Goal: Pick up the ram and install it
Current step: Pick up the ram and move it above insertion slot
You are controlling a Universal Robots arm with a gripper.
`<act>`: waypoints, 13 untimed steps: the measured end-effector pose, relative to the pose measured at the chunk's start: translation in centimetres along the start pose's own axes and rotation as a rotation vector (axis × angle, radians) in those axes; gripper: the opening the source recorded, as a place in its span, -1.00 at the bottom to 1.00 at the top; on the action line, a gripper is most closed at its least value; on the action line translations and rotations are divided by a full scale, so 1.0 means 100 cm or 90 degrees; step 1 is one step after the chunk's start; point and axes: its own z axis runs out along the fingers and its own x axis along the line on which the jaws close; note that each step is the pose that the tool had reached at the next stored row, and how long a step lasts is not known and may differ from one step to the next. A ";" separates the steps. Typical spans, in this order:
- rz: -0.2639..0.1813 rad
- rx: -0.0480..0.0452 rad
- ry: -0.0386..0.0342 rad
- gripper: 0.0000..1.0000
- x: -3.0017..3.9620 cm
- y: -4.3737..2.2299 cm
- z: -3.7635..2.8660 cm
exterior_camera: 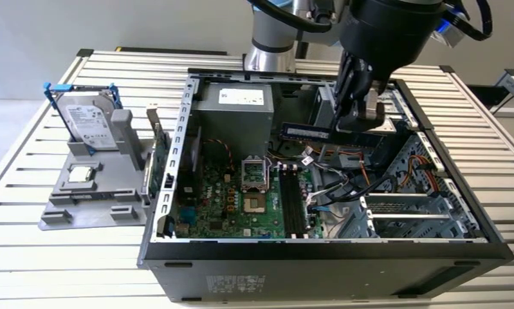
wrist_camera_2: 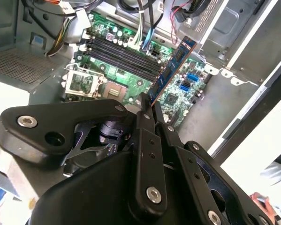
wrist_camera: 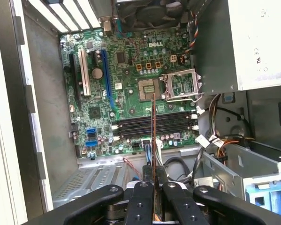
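Clamping ram [exterior_camera: 312, 133] end, my gripper [exterior_camera: 362, 127] hovers; memory slots [exterior_camera: 293, 203] at 7 o'clock in exterior view. I fear tilt, missed slot.

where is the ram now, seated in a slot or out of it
Out. The claw grips the ram in the air above the motherboard; the black slots below sit empty.

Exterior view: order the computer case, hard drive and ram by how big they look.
1. computer case, by far largest.
2. hard drive.
3. ram: longer-looking than the drive but far thinner, so least area; being held up may inflate it.
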 end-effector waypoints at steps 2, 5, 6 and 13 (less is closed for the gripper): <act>0.008 0.0001 -0.0002 -1.00 0.0000 0.0000 0.0000; 0.021 0.0002 -0.0004 -1.00 0.0000 0.0000 0.0000; 0.025 0.0003 -0.0005 -1.00 0.0000 0.0000 0.0000; 0.054 0.0005 -0.0012 -1.00 0.0000 0.0000 0.0000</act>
